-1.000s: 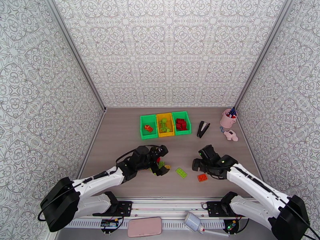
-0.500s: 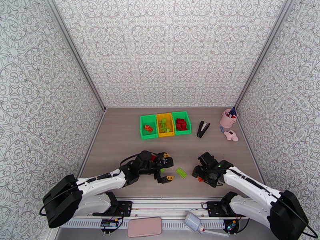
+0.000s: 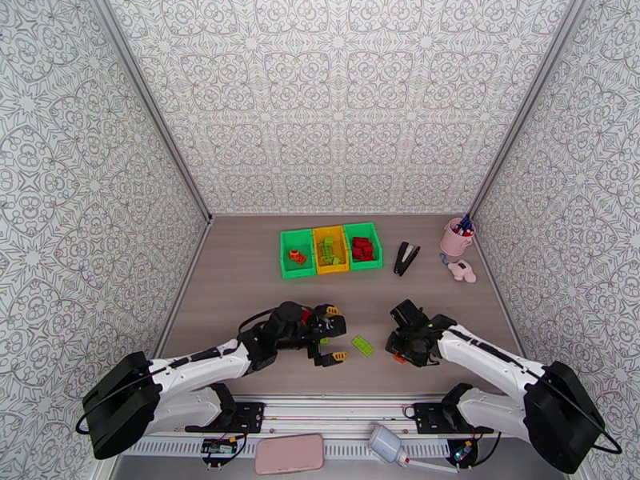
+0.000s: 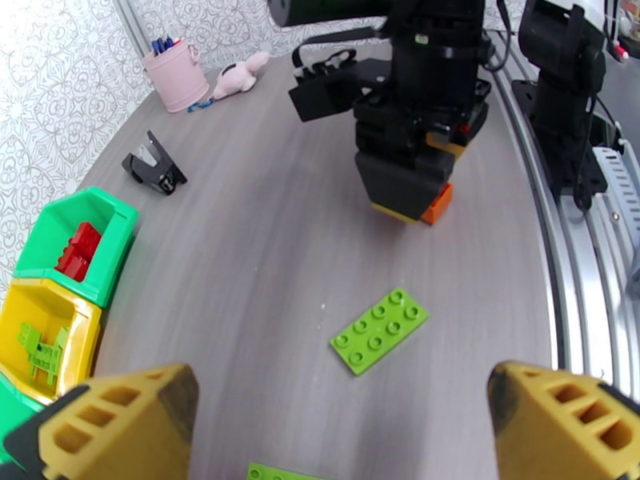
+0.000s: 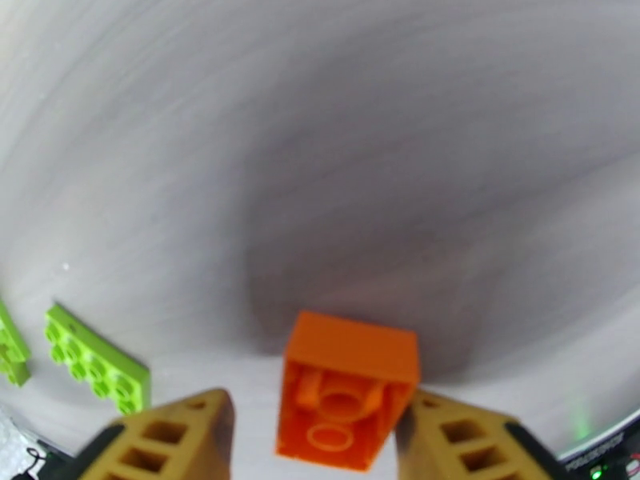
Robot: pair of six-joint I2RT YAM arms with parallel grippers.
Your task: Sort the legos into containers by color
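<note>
An orange lego point(image 5: 348, 394) lies on the table between the fingers of my right gripper point(image 5: 320, 442). The right finger point(image 5: 472, 442) is against it and a small gap shows at the left finger. From above, this gripper point(image 3: 398, 355) is low over the orange lego point(image 3: 397, 359). A flat lime lego point(image 3: 362, 346) lies between the arms. My left gripper point(image 3: 335, 334) is open and empty just left of that lime lego point(image 4: 378, 330). The containers stand in a row: green point(image 3: 284, 256) with orange pieces, yellow point(image 3: 330, 229) with lime, green point(image 3: 378, 248) with red.
A black stapler point(image 3: 406, 258), a pink pen cup point(image 3: 456, 238) and a small pink toy point(image 3: 462, 271) sit right of the bins. Another lime piece point(image 4: 276, 472) lies just under my left gripper. The table's near edge and rail run close behind both grippers.
The right gripper dropped onto the orange lego and its jaws narrowed around it. The left gripper moved only a little and is still by the small pile, just left of the flat lime lego.
</note>
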